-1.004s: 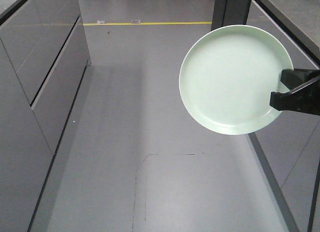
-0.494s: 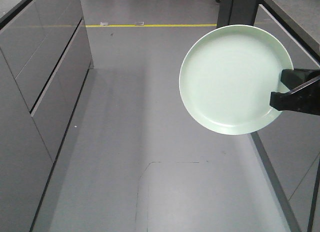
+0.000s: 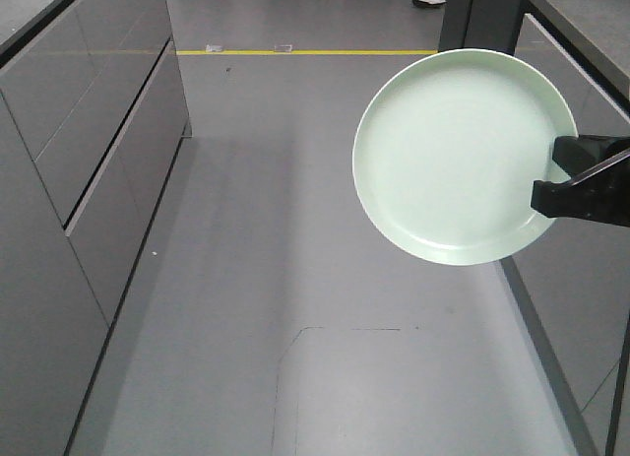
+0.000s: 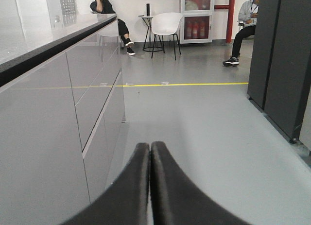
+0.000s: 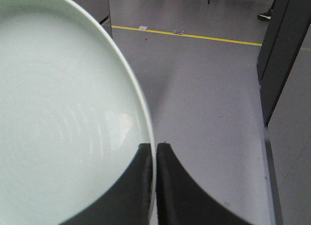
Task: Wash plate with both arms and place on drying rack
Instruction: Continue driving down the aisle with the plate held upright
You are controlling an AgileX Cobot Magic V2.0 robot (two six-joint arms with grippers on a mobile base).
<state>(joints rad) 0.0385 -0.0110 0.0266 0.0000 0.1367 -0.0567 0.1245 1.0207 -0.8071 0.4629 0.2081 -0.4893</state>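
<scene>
The plate [image 3: 463,156] was held in the air at the right of the front view, well above the grey floor [image 3: 295,279], its hollow face turned towards the camera and tilted almost upright. It was gripped at its right edge only: the right gripper [image 5: 154,149] was clamped on the rim, one finger on each face, so that the broad surface was left free, presumably for washing by the other arm. The left gripper [image 4: 149,148] was seen with its fingers pressed together on nothing, pointed along the aisle beside the grey cabinets [image 4: 73,118] at the left, apparently kept tucked in while the plate was carried. A yellow line [image 3: 295,52] was painted across the far floor. No drying rack and no sink were seen in any view, so the washing was judged not yet begun.
</scene>
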